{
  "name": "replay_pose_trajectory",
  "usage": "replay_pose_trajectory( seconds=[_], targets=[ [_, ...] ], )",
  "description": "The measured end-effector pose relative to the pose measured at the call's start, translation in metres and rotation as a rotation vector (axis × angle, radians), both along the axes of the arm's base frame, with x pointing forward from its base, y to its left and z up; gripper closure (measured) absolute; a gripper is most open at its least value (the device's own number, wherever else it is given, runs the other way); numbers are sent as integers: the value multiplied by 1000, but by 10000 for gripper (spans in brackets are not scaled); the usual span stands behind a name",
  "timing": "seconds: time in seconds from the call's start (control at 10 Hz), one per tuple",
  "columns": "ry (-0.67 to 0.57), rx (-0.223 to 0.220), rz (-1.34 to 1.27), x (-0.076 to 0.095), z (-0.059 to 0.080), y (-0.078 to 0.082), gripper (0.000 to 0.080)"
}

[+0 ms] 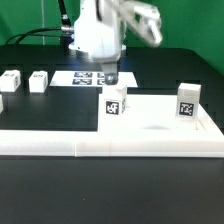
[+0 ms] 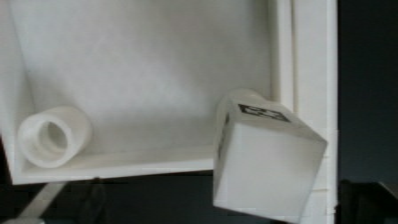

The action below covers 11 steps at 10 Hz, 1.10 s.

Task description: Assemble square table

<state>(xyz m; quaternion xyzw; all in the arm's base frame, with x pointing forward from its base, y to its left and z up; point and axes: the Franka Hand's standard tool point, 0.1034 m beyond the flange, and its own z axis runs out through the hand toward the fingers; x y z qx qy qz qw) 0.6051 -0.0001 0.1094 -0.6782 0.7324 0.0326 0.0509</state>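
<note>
White slab (image 1: pixel 150 118), leg post (image 1: pixel 113 103) upright on it; tool (image 1: pixel 110 76) just above, spread wide, holding nothing

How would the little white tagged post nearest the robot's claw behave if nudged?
The leg post stands upright, taller than wide, but its foot sits in a round socket, so a push near its top would probably not tip it. Its flat sides suggest no rolling either. It looks like stiff, smooth plastic, likely light.

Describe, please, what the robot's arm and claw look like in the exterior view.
The arm is a bulky, rounded white shell with a blurred grey section near the top. A dark cable shows beside it. The claw is small and dark; no markings are legible.
</note>
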Motion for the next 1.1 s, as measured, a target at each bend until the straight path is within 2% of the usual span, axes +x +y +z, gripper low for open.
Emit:
replay_pose_trajectory(
  seconds=[0.2, 0.3, 0.6, 0.7, 0.8, 0.9, 1.0, 1.1],
  targets=[
    [-42, -2, 242, 0, 19, 3, 150],
    [-47, -5, 265, 0, 22, 7, 150],
    [-82, -25, 536, 0, 18, 5, 150],
    [-125, -66, 731, -7, 10, 3, 150],
    [-126, -77, 869, -14, 6, 3, 150],
    [-142, -98, 995, -12, 7, 3, 150],
    [-157, -135, 1152, -15, 3, 5, 150],
    [-166, -150, 1241, -20, -3, 6, 150]
  ],
)
